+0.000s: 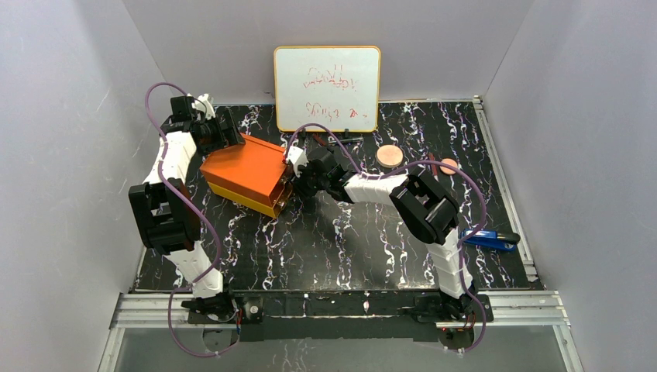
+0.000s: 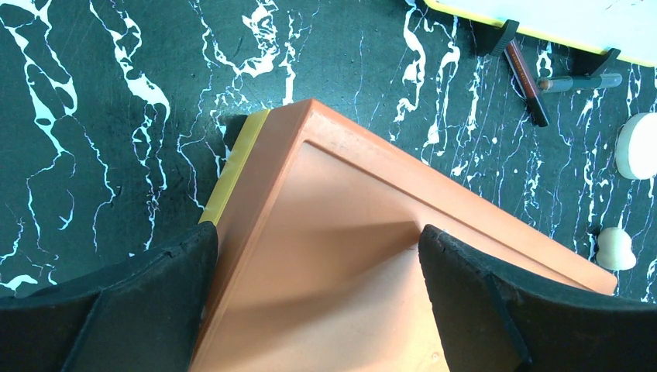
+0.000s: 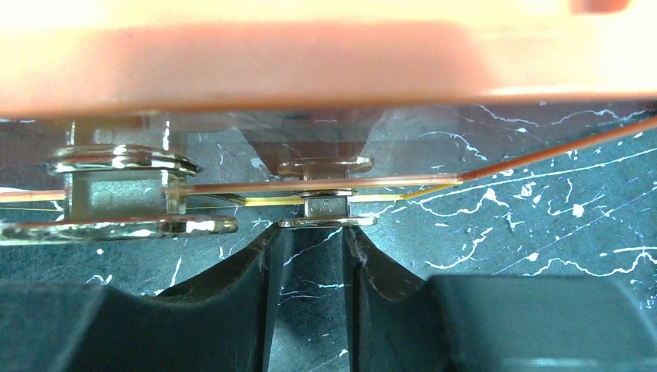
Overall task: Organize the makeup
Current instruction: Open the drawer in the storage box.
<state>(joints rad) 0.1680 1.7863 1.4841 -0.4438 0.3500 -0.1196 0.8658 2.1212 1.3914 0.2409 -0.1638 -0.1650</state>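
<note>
- The right gripper (image 3: 310,236) is sitting low in the middle of its wrist view. Its jaws are a narrow gap apart and clamping nothing, with the tips just short of the small drawer handle (image 3: 325,206).
- To my eye it is wanting a square approach, both pads taking that handle, then a straight pull.
- The left gripper (image 2: 318,232) is spreading wide over the orange box (image 1: 244,174), handy for bracing it.
- The makeup is waiting upper right of the overhead view: peach disc (image 1: 389,156), sponge (image 2: 616,248), pencils (image 2: 527,74).

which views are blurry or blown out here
right wrist: the orange box is blurred and washed out up close, glare on the metal drawer pulls; left wrist: sharp, a soft shadow across the box; top external: even light, whiteboard bright
</note>
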